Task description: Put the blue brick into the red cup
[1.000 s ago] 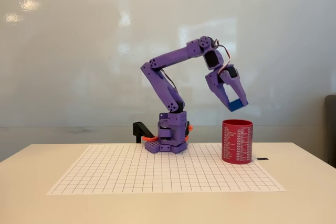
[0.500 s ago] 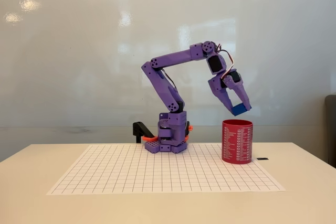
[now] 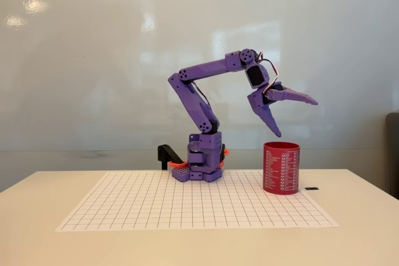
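Note:
The red cup (image 3: pixel 282 167) stands upright on the right part of the grid mat, white print around its side. My purple gripper (image 3: pixel 296 117) hangs directly above the cup's mouth, wide open, one finger pointing down toward the rim and the other swung out to the right. Nothing sits between the fingers. The blue brick is out of view.
A white grid mat (image 3: pixel 187 207) covers the table's middle. The arm's purple base (image 3: pixel 202 161) stands at the mat's back edge, with a black and orange clamp (image 3: pixel 168 156) on its left. A small black object (image 3: pixel 312 188) lies right of the cup.
The gripper has opened wide above the cup. The blue brick it held half a second ago is gone from between the fingers.

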